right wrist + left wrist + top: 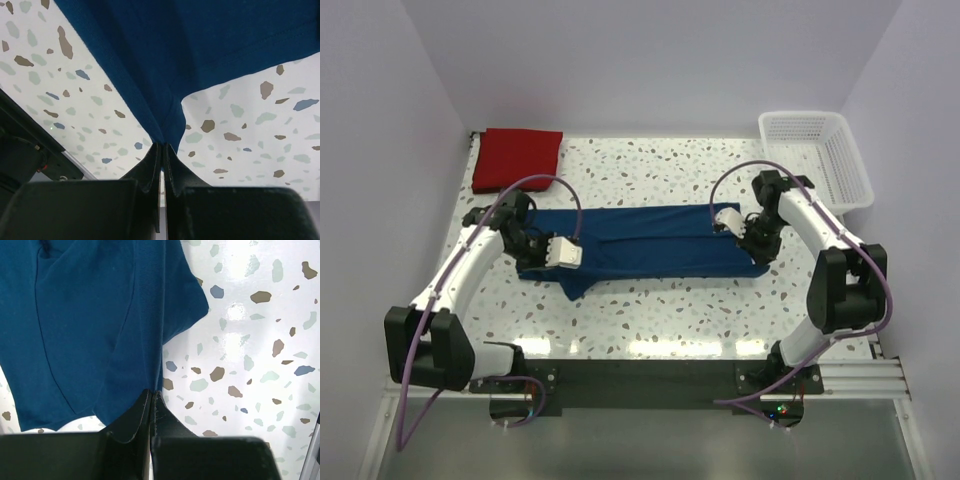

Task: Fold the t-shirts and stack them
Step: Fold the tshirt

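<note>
Red shirt (517, 158) is folded; blue shirt (650, 238), half done, is pinched by left end effector (151, 394) and right end effector (163, 146).

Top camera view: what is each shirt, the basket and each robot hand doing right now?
navy t-shirt: folded into a long strip, near edge held up off the table, pinched at both ends.
red t-shirt: folded, lying at the far left corner.
basket: upright, far right corner.
left gripper: shut on the navy t-shirt.
right gripper: shut on the navy t-shirt.
</note>
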